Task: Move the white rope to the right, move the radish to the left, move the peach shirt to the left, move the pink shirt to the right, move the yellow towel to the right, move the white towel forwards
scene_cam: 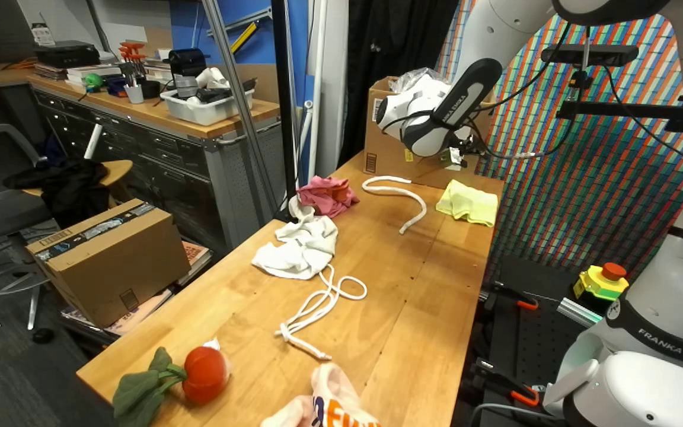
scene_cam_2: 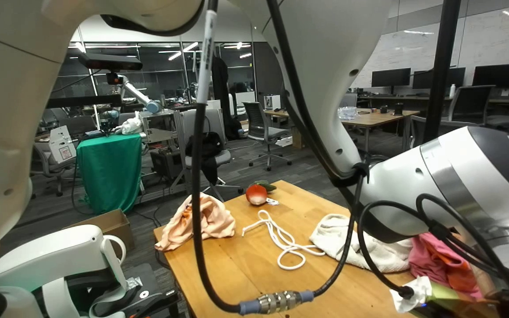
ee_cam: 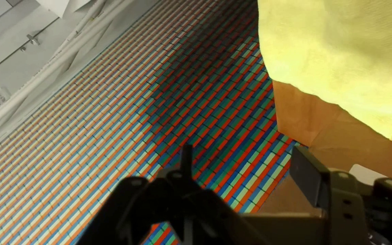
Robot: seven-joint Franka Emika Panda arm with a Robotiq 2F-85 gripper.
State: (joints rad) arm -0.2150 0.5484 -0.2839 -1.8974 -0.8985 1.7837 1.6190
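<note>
Observe fingers (ee_cam: 307, 177) spread well apart, gripping nothing, in front of box (scene_cam: 392, 148). Note yellow towel (scene_cam: 467, 203) lying near same box; in wrist view, beyond fingers, apart from both.

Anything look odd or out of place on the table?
Mildly: the peach shirt lies bunched at a corner of the wooden table, and in an exterior view one end appears to droop past the edge, so it might slip off. No spill or damage visible.

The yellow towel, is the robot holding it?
No, in the wrist view the gripper stands open, with the yellow towel lying apart from it.
</note>
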